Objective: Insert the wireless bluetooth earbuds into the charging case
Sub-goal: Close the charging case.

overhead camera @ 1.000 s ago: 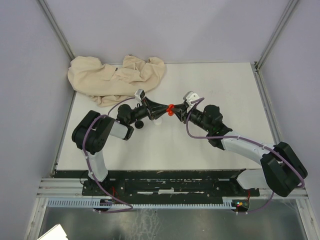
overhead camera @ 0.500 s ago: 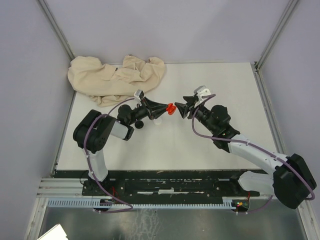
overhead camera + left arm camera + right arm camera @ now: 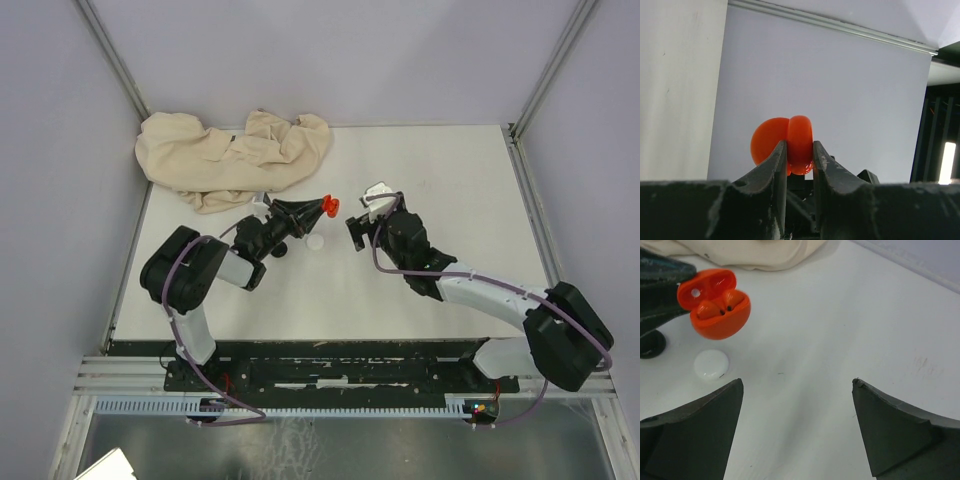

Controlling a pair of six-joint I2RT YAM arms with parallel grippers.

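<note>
Two red earbuds (image 3: 707,310) sit in the open orange-red charging case (image 3: 720,326), and the left claw (image 3: 799,148) is clamped on that case, holding it off the table. And the right claw (image 3: 797,385) is spread wide, gripping nothing, with the case ahead to its left and a white disc (image 3: 711,365) lying under the case.

Case (image 3: 715,305) is bright orange-red and the earbuds (image 3: 706,310) inside match it. Small disc (image 3: 711,365) near it is plain white, same as the table (image 3: 840,315). Cloth (image 3: 230,155) at the far left is plain cream. Walls (image 3: 330,60) pale lilac.
</note>
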